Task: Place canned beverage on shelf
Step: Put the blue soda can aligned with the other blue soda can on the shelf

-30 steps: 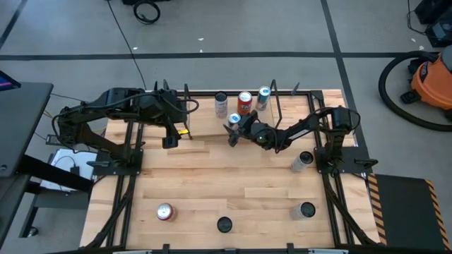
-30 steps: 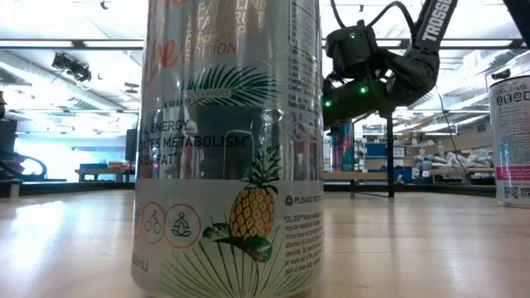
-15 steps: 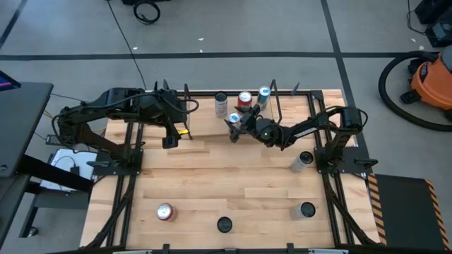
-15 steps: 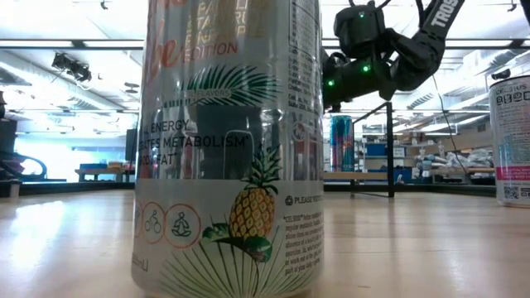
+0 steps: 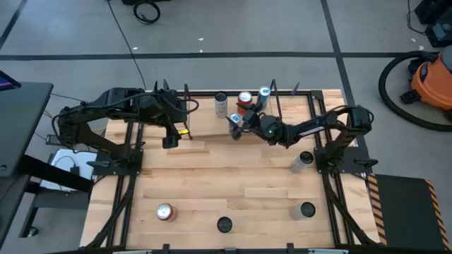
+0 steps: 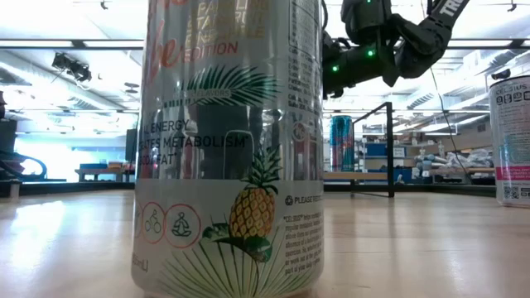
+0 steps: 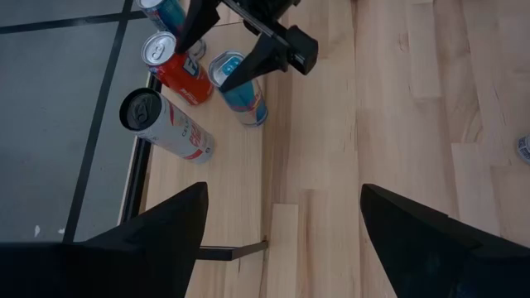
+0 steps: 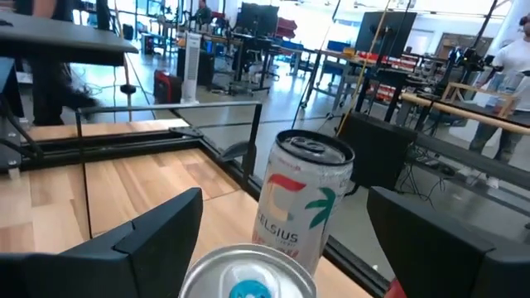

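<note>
Right gripper (image 5: 236, 125) spread above the shelf (image 5: 282, 92) cans; left gripper (image 5: 169, 141) spread, idle.
Wrist view reads "CELSIUS" on white can (image 8: 305, 199); low view's near can (image 6: 228, 141) reads "ENERGY", "METABOLISM".

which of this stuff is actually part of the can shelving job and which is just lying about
Job: shelf, blue can at the right gripper, three cans beside it.
Lying about: four cans elsewhere on the table, idle left gripper, orange vacuum on the floor.
</note>
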You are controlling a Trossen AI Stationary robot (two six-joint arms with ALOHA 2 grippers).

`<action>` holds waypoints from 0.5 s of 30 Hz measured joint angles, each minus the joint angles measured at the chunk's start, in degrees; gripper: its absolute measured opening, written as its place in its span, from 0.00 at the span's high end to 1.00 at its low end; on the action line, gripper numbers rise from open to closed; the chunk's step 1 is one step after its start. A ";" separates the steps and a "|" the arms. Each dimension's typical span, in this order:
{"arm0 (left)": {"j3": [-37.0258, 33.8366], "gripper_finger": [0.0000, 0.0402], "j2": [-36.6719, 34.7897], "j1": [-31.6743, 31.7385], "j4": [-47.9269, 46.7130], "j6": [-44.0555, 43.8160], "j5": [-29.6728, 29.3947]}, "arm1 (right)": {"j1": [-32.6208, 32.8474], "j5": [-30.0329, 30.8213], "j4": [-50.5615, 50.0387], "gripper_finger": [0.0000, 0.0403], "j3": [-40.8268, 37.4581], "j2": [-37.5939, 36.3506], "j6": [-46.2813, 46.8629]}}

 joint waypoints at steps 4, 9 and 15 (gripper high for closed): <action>0.00 0.21 0.00 0.00 0.00 -0.02 -0.01 | 0.01 -0.17 -4.15 0.13 -0.02 -1.92 2.93; 0.00 0.21 0.00 0.00 -0.01 -0.04 -0.01 | 0.02 -3.78 -7.01 0.13 -0.02 -4.97 6.34; 0.00 0.21 0.00 0.01 0.01 -0.10 -0.02 | -0.04 -8.73 -13.22 0.13 0.92 -10.30 7.73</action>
